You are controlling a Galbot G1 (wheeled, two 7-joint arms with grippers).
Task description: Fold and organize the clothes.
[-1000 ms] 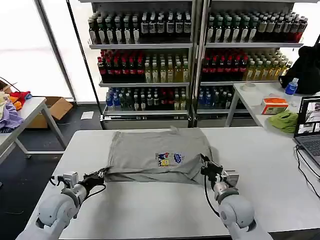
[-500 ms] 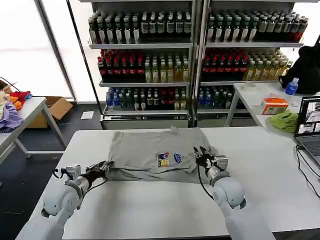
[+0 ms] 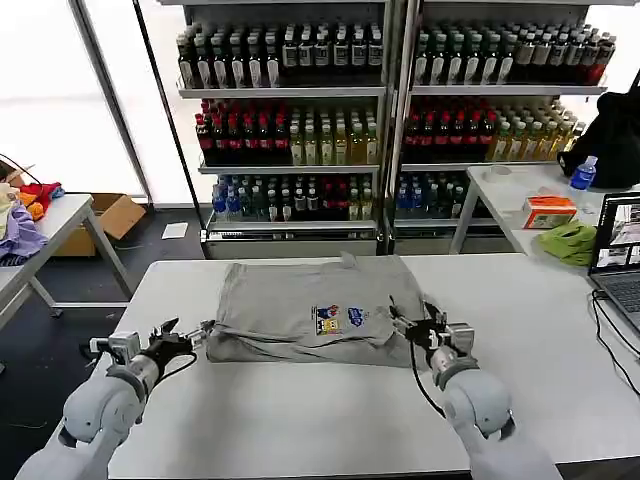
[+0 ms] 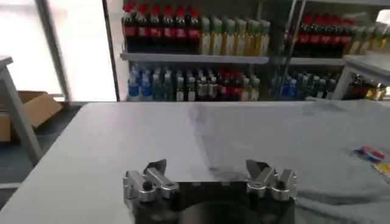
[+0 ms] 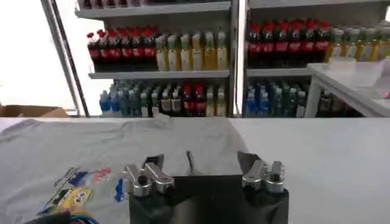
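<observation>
The shirt (image 3: 315, 312), light grey with a small multicoloured print (image 3: 339, 319) on the chest, lies partly folded in the middle of the white table (image 3: 300, 420), its near hem doubled into a thick rumpled edge. Half a second ago that hem sat a little farther up the cloth on the right and both grippers were at it; now the fabric lies flat and free, with nothing gripping it.

The left gripper (image 3: 172, 337) has drawn back from the shirt's left corner and sits just off the cloth over bare table, fingers spread. The right gripper (image 3: 423, 331) has slid outward and toward the robot, and now rests at the shirt's near right edge, fingers also spread with nothing between them.

The left wrist view shows the open left gripper (image 4: 209, 172) over bare tabletop, with the shirt (image 4: 317, 146) spreading away beyond it. The right wrist view shows the right gripper (image 5: 201, 165) open above the shirt (image 5: 79, 146), and makes the print (image 5: 79, 189) readable as cartoon figures. Shelves of bottled drinks (image 3: 330, 110) stand behind the table.
</observation>
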